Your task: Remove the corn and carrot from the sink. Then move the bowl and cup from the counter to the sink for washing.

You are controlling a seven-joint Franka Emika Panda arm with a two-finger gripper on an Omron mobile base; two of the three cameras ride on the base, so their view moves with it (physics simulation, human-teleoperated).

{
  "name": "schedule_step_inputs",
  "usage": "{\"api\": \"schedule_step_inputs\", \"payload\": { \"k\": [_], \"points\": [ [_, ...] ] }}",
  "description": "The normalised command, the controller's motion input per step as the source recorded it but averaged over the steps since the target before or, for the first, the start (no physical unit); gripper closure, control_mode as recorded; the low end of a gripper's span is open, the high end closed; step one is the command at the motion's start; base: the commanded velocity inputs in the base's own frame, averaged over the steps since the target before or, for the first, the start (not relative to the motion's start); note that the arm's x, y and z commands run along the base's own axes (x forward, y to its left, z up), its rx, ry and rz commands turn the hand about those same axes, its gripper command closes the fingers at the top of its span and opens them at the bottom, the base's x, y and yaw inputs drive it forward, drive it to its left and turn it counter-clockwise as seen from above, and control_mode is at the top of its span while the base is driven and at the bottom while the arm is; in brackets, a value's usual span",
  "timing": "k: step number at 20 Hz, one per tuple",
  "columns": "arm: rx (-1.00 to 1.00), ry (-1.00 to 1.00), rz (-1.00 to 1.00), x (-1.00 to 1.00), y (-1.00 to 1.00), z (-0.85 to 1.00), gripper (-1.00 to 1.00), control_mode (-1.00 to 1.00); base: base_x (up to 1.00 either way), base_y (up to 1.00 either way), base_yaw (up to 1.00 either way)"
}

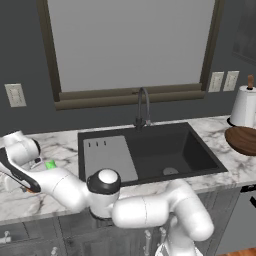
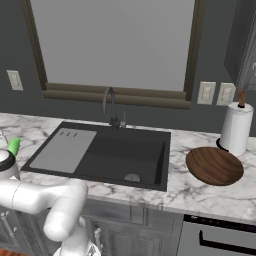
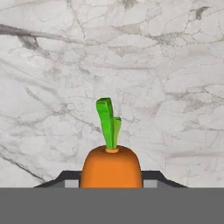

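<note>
Low in the hand view, the gripper (image 3: 111,183) clamps the carrot (image 3: 111,168).
Marble counter (image 3: 175,65) lies behind its green top.

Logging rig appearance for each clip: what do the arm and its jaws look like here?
A glossy white arm of rounded, tube-like links, with a dark joint ring under a white cap and black trim near the hand. The gripper has small dark jaws with grey pads.

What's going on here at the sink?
The arm has swung left of the sink, and its hand is shut on the carrot above the marble counter. The corn lies on that counter too. The basin looks cleared, and the bowl waits on the right.
</note>
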Motion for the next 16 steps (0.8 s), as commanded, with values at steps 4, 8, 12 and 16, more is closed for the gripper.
{"api": "schedule_step_inputs", "payload": {
  "k": [4,8,12,16],
  "points": [
    [-0.09,0.00,-0.06,0.04,0.00,-0.25,1.00,-1.00,0.00,0.00,0.00],
    [-0.08,-0.01,-0.06,0.01,0.00,-0.21,1.00,-1.00,0.00,0.00,0.00],
    [-0.09,0.00,-0.07,0.00,-0.01,-0.22,-1.00,-1.00,0.00,0.00,0.00],
    [-0.06,0.00,-0.04,0.00,-0.07,-0.23,-1.00,-1.00,0.00,0.00,0.00]
  ]
}}
